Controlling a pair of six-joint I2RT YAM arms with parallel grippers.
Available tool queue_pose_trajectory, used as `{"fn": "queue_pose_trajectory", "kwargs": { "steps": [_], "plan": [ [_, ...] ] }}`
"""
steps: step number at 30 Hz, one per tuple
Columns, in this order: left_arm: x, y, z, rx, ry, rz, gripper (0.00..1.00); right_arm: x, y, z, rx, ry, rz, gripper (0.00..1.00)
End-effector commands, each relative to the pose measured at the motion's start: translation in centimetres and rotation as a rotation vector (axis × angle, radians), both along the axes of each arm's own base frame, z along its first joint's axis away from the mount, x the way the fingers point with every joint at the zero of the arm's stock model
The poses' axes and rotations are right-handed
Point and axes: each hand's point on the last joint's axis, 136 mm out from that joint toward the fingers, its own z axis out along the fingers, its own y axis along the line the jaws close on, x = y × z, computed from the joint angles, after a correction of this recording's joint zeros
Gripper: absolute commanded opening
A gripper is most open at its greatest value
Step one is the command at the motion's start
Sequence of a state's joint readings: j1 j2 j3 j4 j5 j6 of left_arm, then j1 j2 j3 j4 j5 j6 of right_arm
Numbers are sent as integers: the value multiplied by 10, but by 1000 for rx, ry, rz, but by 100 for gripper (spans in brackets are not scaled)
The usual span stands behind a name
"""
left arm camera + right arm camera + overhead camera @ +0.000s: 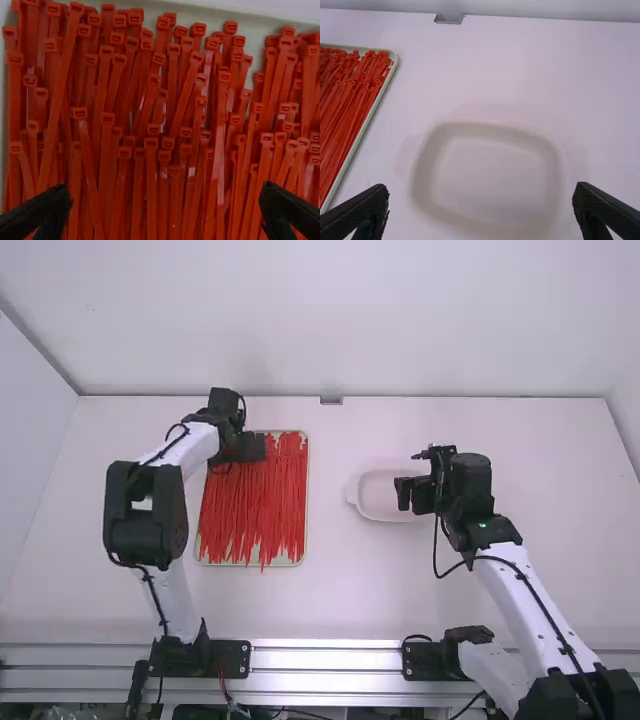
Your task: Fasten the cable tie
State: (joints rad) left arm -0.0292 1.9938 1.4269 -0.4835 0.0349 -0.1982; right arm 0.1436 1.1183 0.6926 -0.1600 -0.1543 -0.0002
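Observation:
A heap of orange-red cable ties (255, 502) lies on a pale tray (304, 502) left of the table's middle; their square heads (165, 115) crowd the left wrist view. My left gripper (248, 448) hovers low over the far end of the heap, open, its fingertips (42, 212) wide apart with nothing between them. My right gripper (412, 492) hangs open above a white, empty oval dish (375, 498), and the dish (485, 172) lies well below its spread fingertips (600, 210). The tray's corner with ties (350, 95) is off to the side in the right wrist view.
A small grey bracket (331, 398) sits at the table's back edge against the wall. Bare white tabletop (560, 470) stretches to the right of the dish and in front of the tray. A metal rail (320, 655) runs along the table's front.

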Motion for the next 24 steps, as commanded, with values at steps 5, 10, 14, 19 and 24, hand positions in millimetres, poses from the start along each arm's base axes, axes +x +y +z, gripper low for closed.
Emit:
{"fn": "queue_pose_trajectory", "kwargs": {
  "steps": [5, 10, 14, 19, 24],
  "plan": [
    [8, 14, -2, 24, -25, 27, 94, 11, 2, 0, 1, 0, 3, 98],
    [5, 24, -8, 15, -21, 67, 86, 17, 3, -9, 2, 14, 5, 98],
    [5, 28, -11, 16, -28, 75, 76, 19, 3, -11, 1, 15, 3, 98],
    [5, 24, -11, 16, -29, 66, 57, 19, 6, -9, 3, 8, 11, 98],
    [8, 25, -13, 13, -40, 75, 45, 18, 6, -10, 2, 11, 10, 98]
  ]
}}
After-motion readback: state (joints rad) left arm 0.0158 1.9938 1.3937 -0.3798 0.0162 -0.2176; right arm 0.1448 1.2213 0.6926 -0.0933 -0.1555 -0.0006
